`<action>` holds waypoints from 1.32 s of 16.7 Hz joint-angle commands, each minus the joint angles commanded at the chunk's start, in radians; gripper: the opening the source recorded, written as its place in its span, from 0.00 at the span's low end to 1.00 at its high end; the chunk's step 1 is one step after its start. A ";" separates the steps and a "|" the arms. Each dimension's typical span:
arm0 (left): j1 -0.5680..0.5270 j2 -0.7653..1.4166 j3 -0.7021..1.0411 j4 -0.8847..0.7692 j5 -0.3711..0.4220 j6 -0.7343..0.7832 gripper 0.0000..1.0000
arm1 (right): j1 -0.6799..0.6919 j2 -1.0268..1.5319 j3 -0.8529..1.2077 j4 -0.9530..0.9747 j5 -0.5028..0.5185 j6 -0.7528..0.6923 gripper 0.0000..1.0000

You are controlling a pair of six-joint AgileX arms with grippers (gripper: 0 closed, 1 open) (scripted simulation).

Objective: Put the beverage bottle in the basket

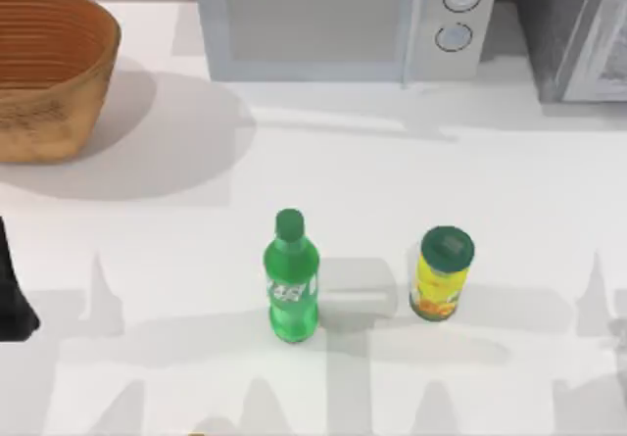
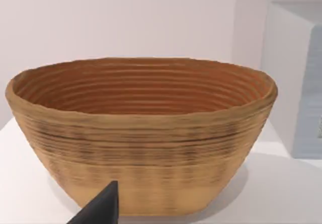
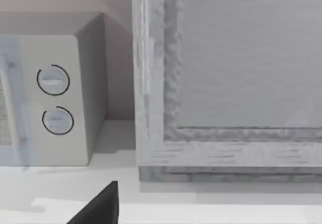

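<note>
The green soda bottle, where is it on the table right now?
In the top view the beverage bottle stands upright near the table's front middle, just left of the yellow can and well away from the basket at the back left.

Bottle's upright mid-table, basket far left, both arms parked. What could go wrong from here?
1. The yellow can stands close beside the beverage bottle; a reach from the right may knock it over.
2. The bottle is tall and narrow, so an off-centre contact could tip it before the fingers shut.
3. The basket sits at the table's far left corner, partly out of the top view; its wall is high, so a low carry could hit the rim.
</note>
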 joint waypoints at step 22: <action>-0.551 1.496 0.021 1.328 0.120 0.031 1.00 | 0.000 0.000 0.000 0.000 0.000 0.000 1.00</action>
